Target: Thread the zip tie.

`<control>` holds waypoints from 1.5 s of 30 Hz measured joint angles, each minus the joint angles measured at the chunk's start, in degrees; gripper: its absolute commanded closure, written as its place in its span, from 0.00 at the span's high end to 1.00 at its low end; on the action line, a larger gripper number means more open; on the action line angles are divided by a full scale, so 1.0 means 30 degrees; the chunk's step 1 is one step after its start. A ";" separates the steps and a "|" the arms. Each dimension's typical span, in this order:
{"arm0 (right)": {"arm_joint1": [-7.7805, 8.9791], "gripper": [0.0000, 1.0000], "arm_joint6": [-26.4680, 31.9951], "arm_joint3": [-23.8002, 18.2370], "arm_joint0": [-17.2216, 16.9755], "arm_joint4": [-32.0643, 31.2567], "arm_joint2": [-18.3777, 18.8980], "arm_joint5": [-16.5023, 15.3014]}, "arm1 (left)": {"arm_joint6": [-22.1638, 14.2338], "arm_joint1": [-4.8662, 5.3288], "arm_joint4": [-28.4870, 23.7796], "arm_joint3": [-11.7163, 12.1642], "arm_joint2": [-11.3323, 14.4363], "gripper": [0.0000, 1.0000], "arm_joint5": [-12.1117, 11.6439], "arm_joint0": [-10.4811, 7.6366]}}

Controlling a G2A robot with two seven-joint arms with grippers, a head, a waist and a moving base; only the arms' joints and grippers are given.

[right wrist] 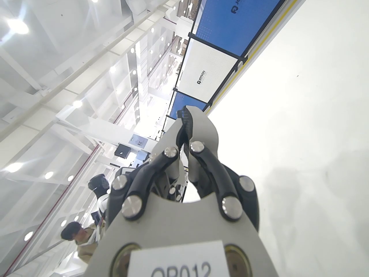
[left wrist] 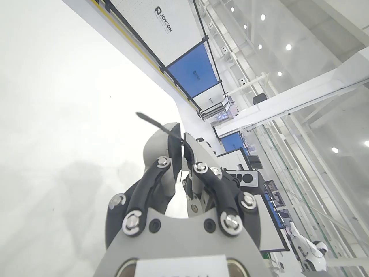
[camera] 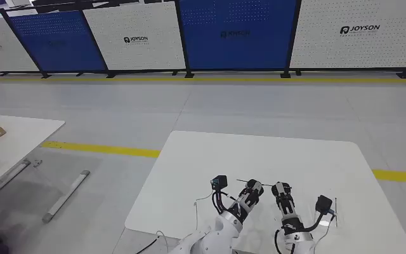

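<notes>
Alignment stage, I judge — left claw (left wrist: 182, 139) pinched on the zip tie (left wrist: 152, 122) (tail jutting free), right claw (right wrist: 184, 117) clamped on its other end — next, steer tail into head.

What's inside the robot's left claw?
A thin black zip tie is pinched in the left claw, its pointed end sticking out above the table. The part between the closed fingers is covered.

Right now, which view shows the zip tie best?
Left wrist view: zip tie juts clearly from the shut left pincer. Top view gives a faint line; right wrist view, a dark nub at the right pincer.
</notes>
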 measured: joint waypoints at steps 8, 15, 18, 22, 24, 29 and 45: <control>-0.0073 0.00 0.0036 -0.0073 -0.0070 -0.0217 0.0049 0.0016 | -0.0157 -0.0039 0.0179 0.0012 -0.0035 0.00 -0.0074 0.0046; -0.0132 0.00 0.0209 -0.0157 -0.0096 -0.0437 0.0023 0.0114 | -0.0335 -0.0062 0.0401 -0.0076 -0.0026 0.00 -0.0066 0.0110; -0.0158 0.00 0.0372 -0.0176 -0.0089 -0.0423 0.0005 0.0139 | -0.0348 -0.0066 0.0539 -0.0130 -0.0042 0.00 -0.0234 0.0136; -0.0196 0.00 0.0607 -0.0136 -0.0059 -0.0243 0.0026 0.0165 | -0.0363 -0.0070 0.0669 -0.0077 -0.0085 0.00 -0.0426 0.0175; -0.0214 0.00 0.0649 -0.0098 -0.0029 -0.0231 0.0021 0.0185 | -0.0458 -0.0073 0.0707 -0.0049 -0.0089 0.00 -0.0442 0.0179; -0.0251 0.00 0.0865 -0.0112 -0.0019 -0.0100 0.0060 0.0104 | -0.0516 -0.0085 0.0785 -0.0079 -0.0167 0.05 -0.0379 0.0207; -0.0361 0.00 0.0842 -0.0173 -0.0074 -0.0216 0.0242 0.0217 | -0.0598 -0.0117 0.0903 -0.0089 -0.0425 0.34 -0.0540 0.0307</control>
